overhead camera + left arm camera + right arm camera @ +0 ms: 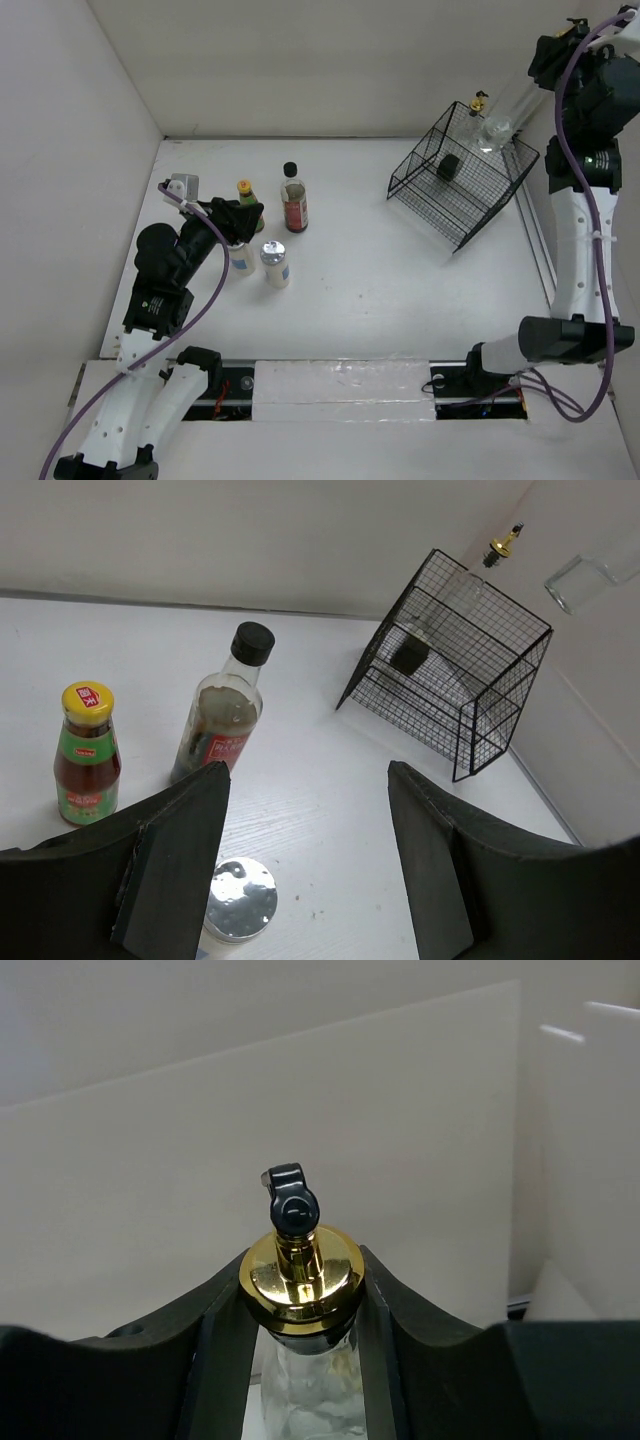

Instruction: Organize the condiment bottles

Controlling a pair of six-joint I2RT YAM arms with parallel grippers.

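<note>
My right gripper (pixel 305 1290) is shut on the gold pourer cap of a clear glass bottle (pixel 310 1390). It holds this bottle (pixel 500 125) in the air over the tilted black wire basket (pixel 470 195). A second gold pourer (pixel 478 103) rises at the basket's far corner. My left gripper (pixel 308 775) stands open, nothing between its fingers. Just right of it is a short white bottle with a silver cap (pixel 240 900). Another white bottle (pixel 241 258) lies under that gripper (pixel 243 216). Beyond stand the yellow-capped bottle (pixel 86 750) and the black-capped bottle (pixel 225 715).
The wire basket (pixel 450 675) leans on one edge at the back right, close to the right wall. A small black object (pixel 408 657) sits inside it. White walls close in the table on the left, back and right.
</note>
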